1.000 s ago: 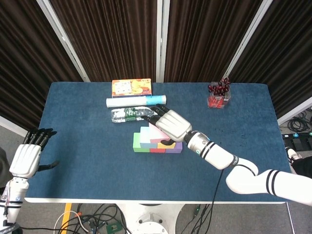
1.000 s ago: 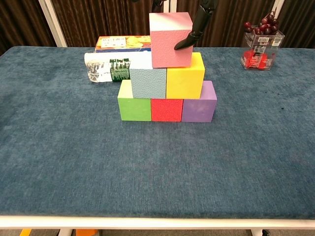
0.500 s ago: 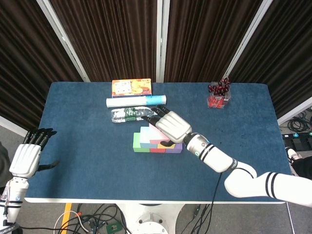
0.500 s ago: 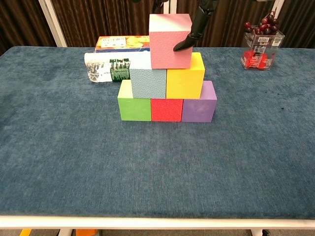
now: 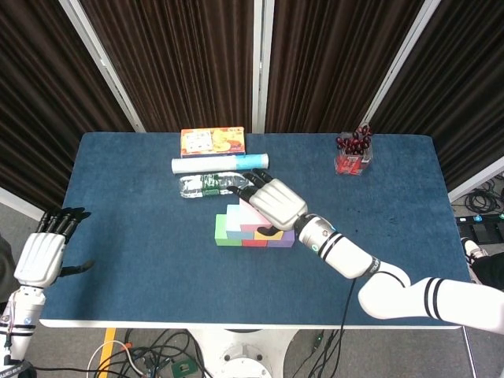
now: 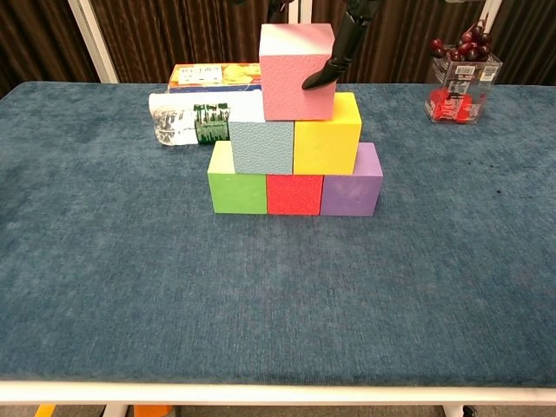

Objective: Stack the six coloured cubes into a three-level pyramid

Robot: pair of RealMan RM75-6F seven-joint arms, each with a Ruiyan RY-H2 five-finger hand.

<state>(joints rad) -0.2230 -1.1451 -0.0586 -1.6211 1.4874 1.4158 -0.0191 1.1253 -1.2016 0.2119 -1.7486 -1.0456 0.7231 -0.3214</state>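
Note:
Green [image 6: 237, 187], red [image 6: 294, 194] and purple [image 6: 352, 187] cubes form the bottom row on the blue table [image 6: 261, 295]. A light blue cube [image 6: 261, 146] and a yellow cube [image 6: 326, 139] sit on them. On top rests a pink cube [image 6: 291, 74], roughly centred. My right hand [image 5: 274, 203] covers the stack from above and holds the pink cube, its black thumb [image 6: 334, 61] pressed on the front face and the other fingers behind. My left hand [image 5: 43, 256] hangs off the table's left edge, fingers apart, holding nothing.
Behind the stack lie a plastic bottle [image 5: 206, 184], a white tube [image 5: 220, 164] and an orange snack box [image 5: 213, 141]. A clear box of red fruit [image 5: 353, 155] stands at the back right.
The pink cube has slid a little to the left on the middle row, with my right thumb following it. The left hand has stayed put.

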